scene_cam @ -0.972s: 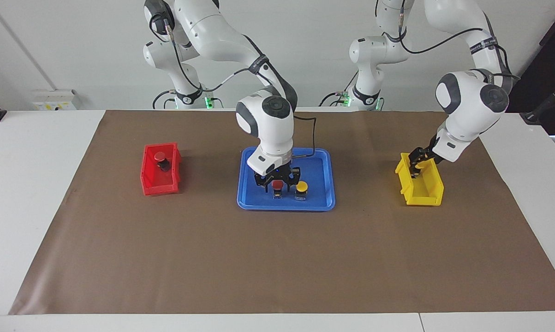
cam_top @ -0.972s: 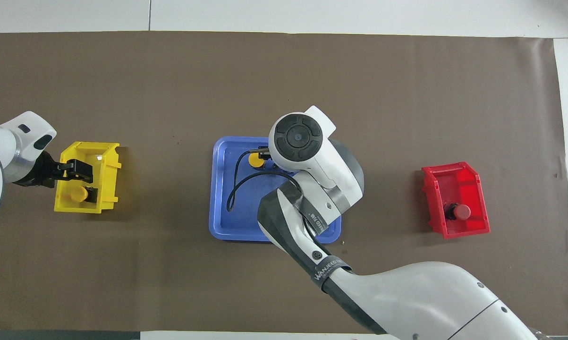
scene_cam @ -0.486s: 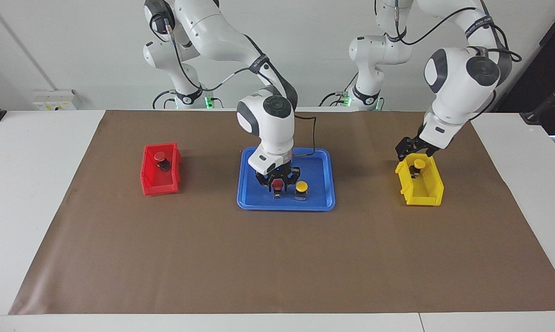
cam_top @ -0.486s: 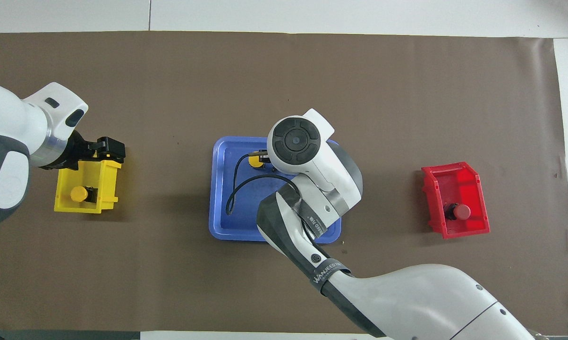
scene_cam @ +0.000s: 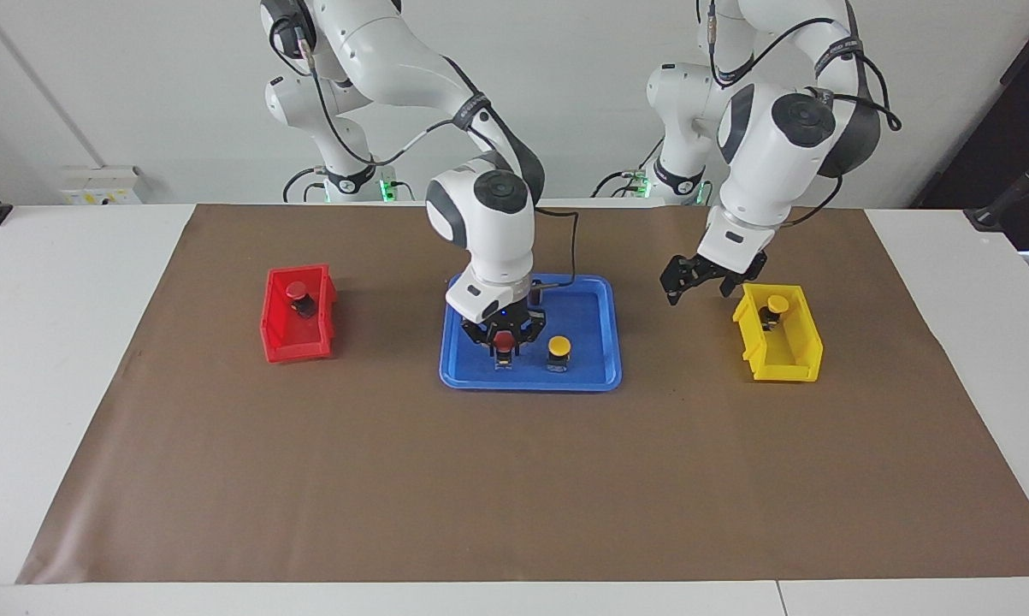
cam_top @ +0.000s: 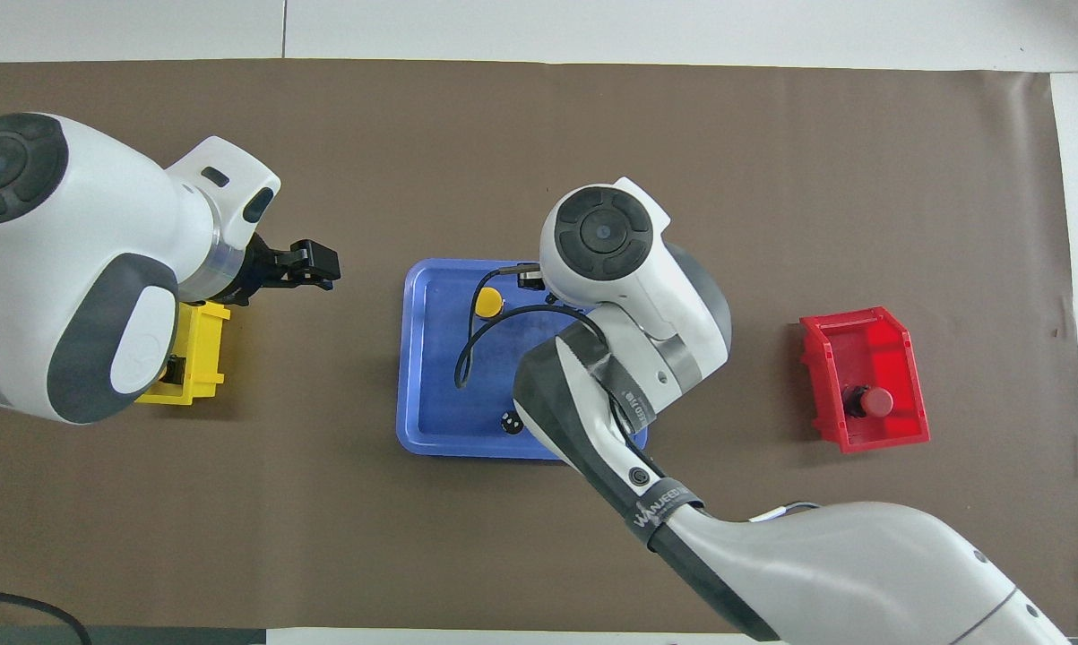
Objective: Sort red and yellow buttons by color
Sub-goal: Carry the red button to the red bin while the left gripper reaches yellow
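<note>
My right gripper [scene_cam: 505, 344] is low over the blue tray [scene_cam: 595, 295] and shut on a red button [scene_cam: 504, 339]; its own wrist hides them in the overhead view. A yellow button [scene_cam: 558, 346] stands in the tray beside it and also shows in the overhead view [cam_top: 487, 304]. My left gripper [scene_cam: 698, 281] is open and empty, in the air over the mat between the tray and the yellow bin [scene_cam: 792, 355]. That bin holds a yellow button [scene_cam: 776, 305]. The red bin [scene_cam: 287, 342] holds a red button [scene_cam: 297, 293].
The brown mat [scene_cam: 514, 479] covers most of the white table. In the overhead view my left arm covers most of the yellow bin [cam_top: 200, 345]. A small dark spot [cam_top: 509, 421] shows in the tray near its edge nearest the robots.
My left gripper has risen out of the yellow bin, leaving the yellow button there, and moved toward the tray. My right gripper has shifted slightly toward the red bin with the red button.
</note>
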Controlling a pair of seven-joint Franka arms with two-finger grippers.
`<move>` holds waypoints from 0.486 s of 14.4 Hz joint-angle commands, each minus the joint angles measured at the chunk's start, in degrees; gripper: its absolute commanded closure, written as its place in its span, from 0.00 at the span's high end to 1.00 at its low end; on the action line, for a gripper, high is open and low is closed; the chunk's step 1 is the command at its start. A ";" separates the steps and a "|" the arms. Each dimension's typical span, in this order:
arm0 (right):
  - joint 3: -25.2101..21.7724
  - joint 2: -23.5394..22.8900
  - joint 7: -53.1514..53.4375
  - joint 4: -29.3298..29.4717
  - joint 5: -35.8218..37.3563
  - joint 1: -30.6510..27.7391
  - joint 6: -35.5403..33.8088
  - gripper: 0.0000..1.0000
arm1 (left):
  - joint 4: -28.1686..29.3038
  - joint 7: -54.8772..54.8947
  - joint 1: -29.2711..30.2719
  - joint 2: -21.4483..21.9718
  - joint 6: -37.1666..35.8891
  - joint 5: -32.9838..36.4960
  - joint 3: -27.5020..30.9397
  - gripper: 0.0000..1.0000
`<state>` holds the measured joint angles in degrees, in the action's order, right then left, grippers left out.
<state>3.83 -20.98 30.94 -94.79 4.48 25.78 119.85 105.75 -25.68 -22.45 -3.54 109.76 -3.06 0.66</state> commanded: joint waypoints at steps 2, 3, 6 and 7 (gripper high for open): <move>0.66 9.54 -15.69 -1.36 -4.57 -11.24 -10.66 0.21 | -7.64 -9.54 -6.37 -6.99 2.02 -0.37 0.66 1.00; 0.66 11.21 -18.86 -2.06 -4.57 -13.80 -13.74 0.21 | -9.49 -10.26 -7.51 -8.49 1.68 -0.37 0.66 1.00; 0.57 15.87 -29.58 -7.58 -4.92 -20.57 -15.09 0.21 | -10.21 -12.28 -11.99 -12.53 2.47 -0.02 0.74 1.00; 0.66 16.40 -32.66 -8.82 -4.92 -23.29 -15.09 0.21 | -11.43 -13.33 -12.96 -14.11 2.91 0.07 0.83 1.00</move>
<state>3.56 -7.23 3.57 -98.27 0.55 6.14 103.61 97.46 -36.92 -32.80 -13.54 111.93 -3.10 0.56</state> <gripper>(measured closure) 0.586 0.000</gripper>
